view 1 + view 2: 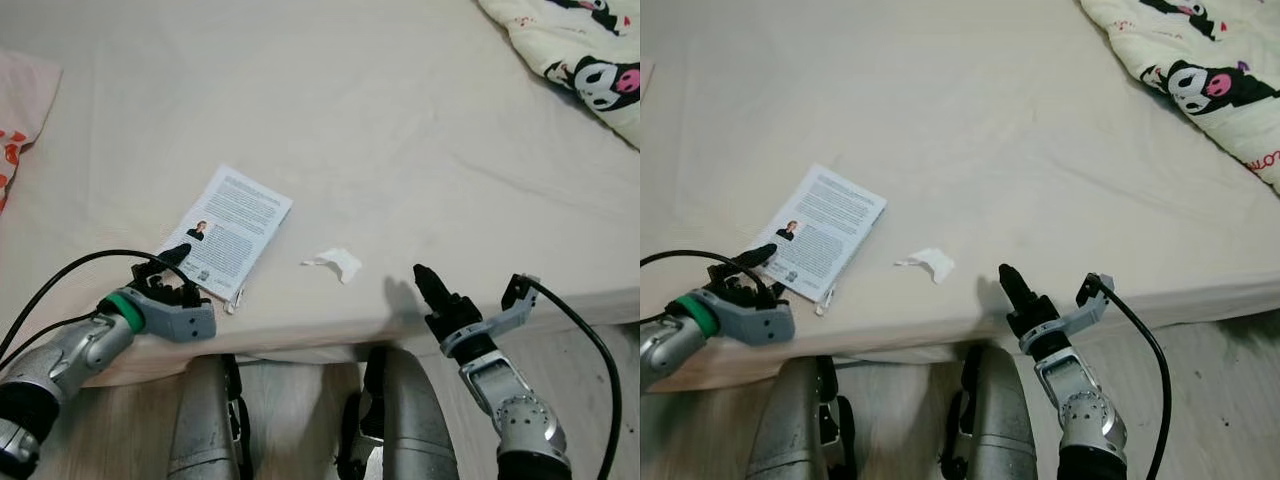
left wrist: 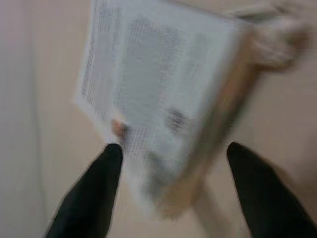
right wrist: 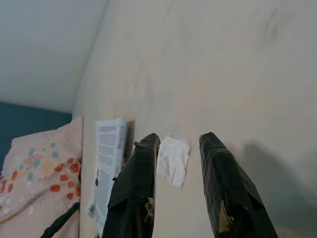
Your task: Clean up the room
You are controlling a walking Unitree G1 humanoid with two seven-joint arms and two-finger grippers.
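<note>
1. Jaws of the left gripper (image 2: 168, 163) stand wide apart, one black finger on each side of the booklet's near end, nothing clamped yet. Judgement: spread this wide so the booklet can pass between the fingers.
2. Booklet (image 1: 232, 229) lies flat on the bed (image 1: 400, 130), printed cover up, close to the bed's near edge and toward its left side. Its near corner sits just beside the left fingertips, so it looks to be the left arm's target.
3. Right gripper (image 3: 171, 183) is also open, moderately, holding nothing. It hovers at the near edge, lined up on the crumpled tissue (image 1: 336, 263), which shows between its fingers but lies apart from them.
4. Tissue rests near the near edge, between the booklet and the right gripper.
5. Patterned blanket (image 1: 580, 50) lies bunched at the far right corner; a spotted pillow (image 3: 34, 168) sits at the left edge.
6. Judgement: cleanup is at an early stage; both loose items are still on the bed.
</note>
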